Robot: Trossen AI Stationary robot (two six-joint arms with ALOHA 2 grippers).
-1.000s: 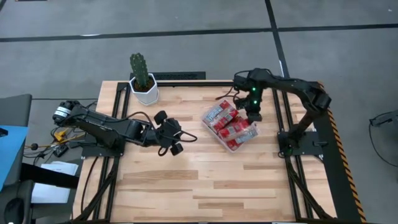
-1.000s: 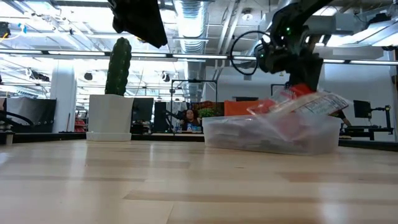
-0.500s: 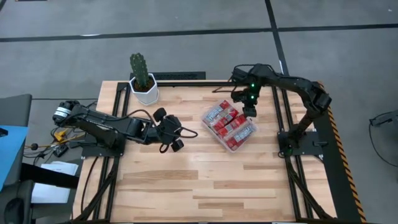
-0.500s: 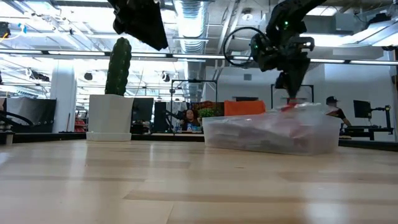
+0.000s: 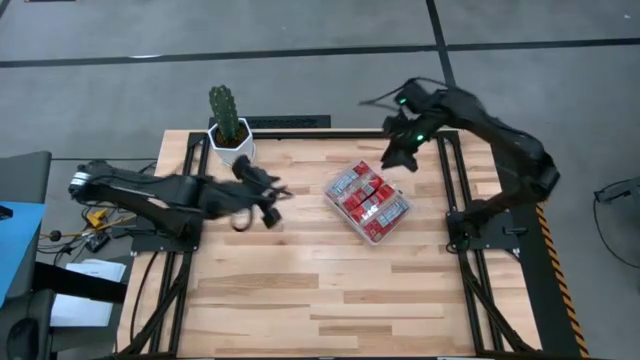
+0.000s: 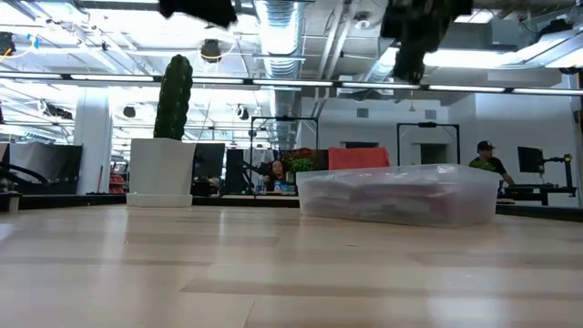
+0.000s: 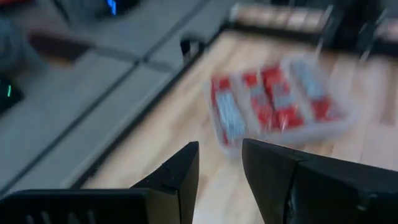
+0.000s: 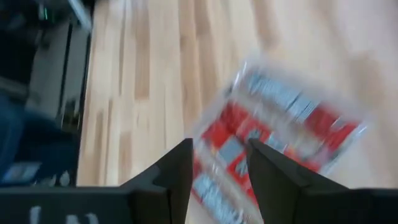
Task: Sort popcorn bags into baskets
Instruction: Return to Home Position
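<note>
The clear plastic tray [image 5: 330,196] stands right of the table's middle, filled with several red popcorn packets [image 5: 368,200] lying flat side by side; no packet lies elsewhere on the table. In the low view the tray [image 6: 401,196] rests flat on the wood. My right gripper [image 5: 396,157] hovers high beyond the tray's far right corner, open and empty; its wrist view looks down on the packets [image 8: 267,137] past its fingers [image 8: 217,149]. My left gripper [image 5: 272,195], open and empty, hangs above the table's left middle, with the packets [image 7: 273,99] ahead of its fingers [image 7: 219,149].
A white pot with a green cactus [image 5: 230,133] stands at the far left corner, also in the low view [image 6: 162,169]. Bare wood stretches across the near half of the table [image 5: 340,300]. Black frame rails run along the left, right and far edges.
My right gripper set a packet, which stuck up at the tray's right end, down among the others, let go, then rose and drew back toward the far edge. My left gripper rose and moved toward the table's far left. The packet now lies flat in the tray.
</note>
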